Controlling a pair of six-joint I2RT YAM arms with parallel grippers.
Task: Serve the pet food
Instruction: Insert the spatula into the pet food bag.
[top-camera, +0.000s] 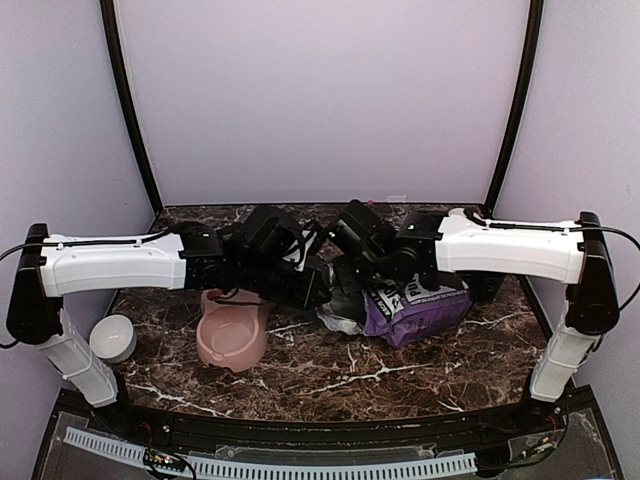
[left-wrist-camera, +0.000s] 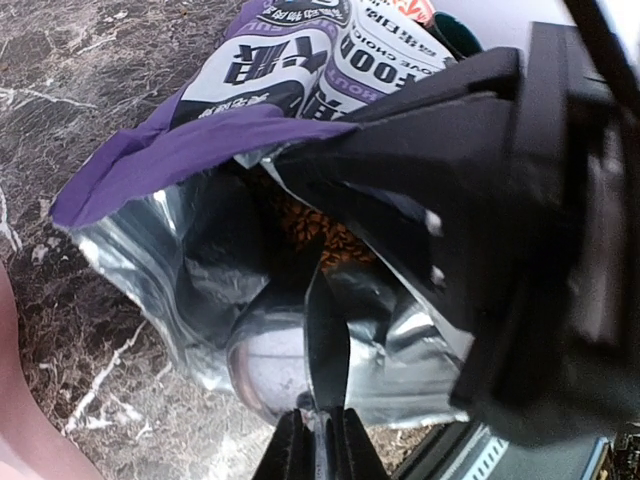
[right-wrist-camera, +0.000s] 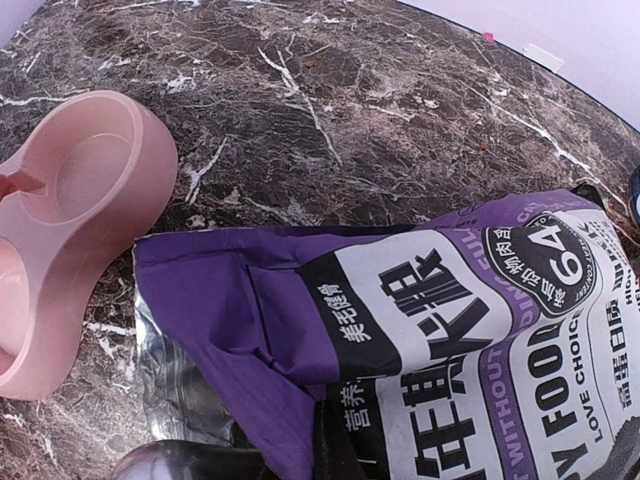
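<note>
The purple-and-white bag (top-camera: 420, 312) lies on its side right of centre, its silver-lined mouth facing left. In the left wrist view the bag (left-wrist-camera: 270, 70) is held open, and reddish-brown pet food (left-wrist-camera: 312, 228) shows deep inside. My left gripper (left-wrist-camera: 318, 440) is shut on the handle of a scoop; from above it (top-camera: 318, 290) is at the mouth. My right gripper (top-camera: 352, 285) is shut on the upper purple lip (right-wrist-camera: 335, 450) and holds it up. The pink double bowl (top-camera: 232, 335) stands just left of the mouth, with no food visible in it.
A small white bowl (top-camera: 113, 337) stands at the table's left edge by the left arm. The pink bowl also shows in the right wrist view (right-wrist-camera: 70, 210). Purple walls close in the back and sides. Both arms crowd the table's centre.
</note>
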